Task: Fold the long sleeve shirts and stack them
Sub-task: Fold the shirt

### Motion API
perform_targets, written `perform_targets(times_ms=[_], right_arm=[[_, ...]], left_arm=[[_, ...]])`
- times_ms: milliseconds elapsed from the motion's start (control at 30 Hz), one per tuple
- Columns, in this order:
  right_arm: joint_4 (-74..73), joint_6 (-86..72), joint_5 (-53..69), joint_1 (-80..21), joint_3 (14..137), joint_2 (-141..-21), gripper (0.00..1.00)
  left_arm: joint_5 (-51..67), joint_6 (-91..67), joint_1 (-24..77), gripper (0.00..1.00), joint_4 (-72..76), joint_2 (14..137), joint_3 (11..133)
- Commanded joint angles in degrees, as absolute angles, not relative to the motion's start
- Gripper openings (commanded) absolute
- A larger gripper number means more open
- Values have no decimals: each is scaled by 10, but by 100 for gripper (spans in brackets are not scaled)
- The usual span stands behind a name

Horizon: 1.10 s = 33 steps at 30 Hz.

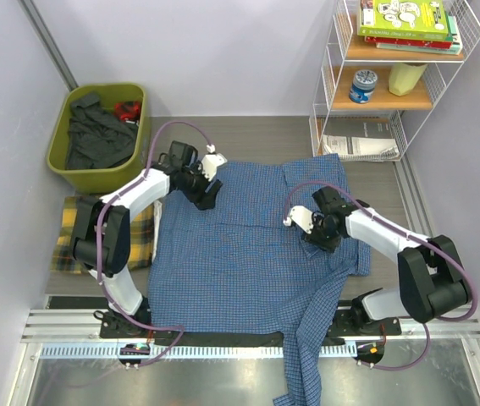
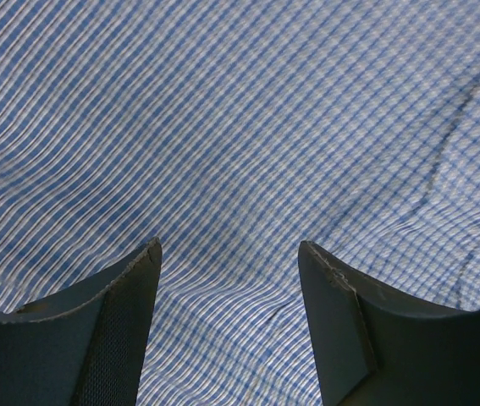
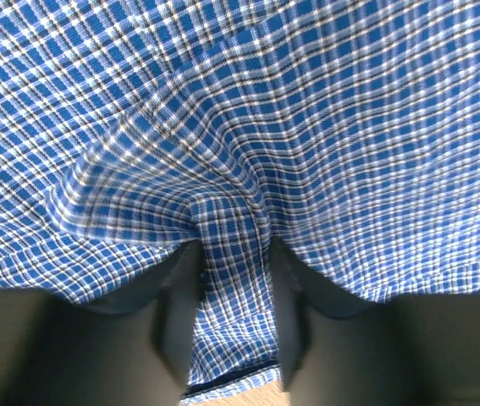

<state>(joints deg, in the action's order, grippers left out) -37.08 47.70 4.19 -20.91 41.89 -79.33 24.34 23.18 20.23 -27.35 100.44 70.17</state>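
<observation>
The blue fine-check shirt [image 1: 240,245] lies spread over the table, one sleeve [image 1: 307,355] hanging over the near edge. The yellow plaid shirt [image 1: 142,233] lies folded at the left, partly under the left arm. My left gripper [image 1: 208,196] is open just above the blue shirt's far left part; the left wrist view shows its fingers [image 2: 121,321] wide apart over flat cloth [image 2: 240,127]. My right gripper [image 1: 311,235] is closing on a fold of the blue shirt [image 3: 231,245] near its right side.
A green bin [image 1: 100,135] with dark clothes stands at the back left. A white wire shelf [image 1: 400,76] with books, a tin and papers stands at the back right. A metal rail [image 1: 223,342] runs along the near edge.
</observation>
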Motion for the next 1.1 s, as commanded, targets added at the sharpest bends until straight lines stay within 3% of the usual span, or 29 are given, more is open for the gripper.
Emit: perform_targets(times_ms=[0, 33, 67, 100, 233, 467, 733, 933, 1067], right_arm=[[-371, 482, 39, -212, 460, -764, 31], [-384, 481, 40, -212, 464, -752, 14], [-386, 480, 39, -212, 468, -746, 5], [-386, 477, 34, -209, 472, -740, 1], [-348, 469, 18, -197, 467, -752, 1], [-246, 447, -25, -179, 474, -910, 1], [-242, 443, -16, -163, 632, -1027, 1], [-369, 438, 61, -157, 701, -906, 1], [-438, 430, 87, -156, 764, -854, 1]], left_arm=[[236, 244, 178, 65, -283, 1005, 725], [235, 247, 175, 64, -282, 1007, 729], [234, 247, 174, 63, -283, 1010, 734], [231, 249, 173, 62, -284, 1012, 745], [201, 244, 173, 58, -275, 1047, 785], [133, 231, 164, 51, -297, 1138, 847], [141, 192, 117, 46, -346, 1157, 849], [207, 312, 98, 60, -380, 1126, 910], [218, 345, 86, 69, -425, 1199, 1064]])
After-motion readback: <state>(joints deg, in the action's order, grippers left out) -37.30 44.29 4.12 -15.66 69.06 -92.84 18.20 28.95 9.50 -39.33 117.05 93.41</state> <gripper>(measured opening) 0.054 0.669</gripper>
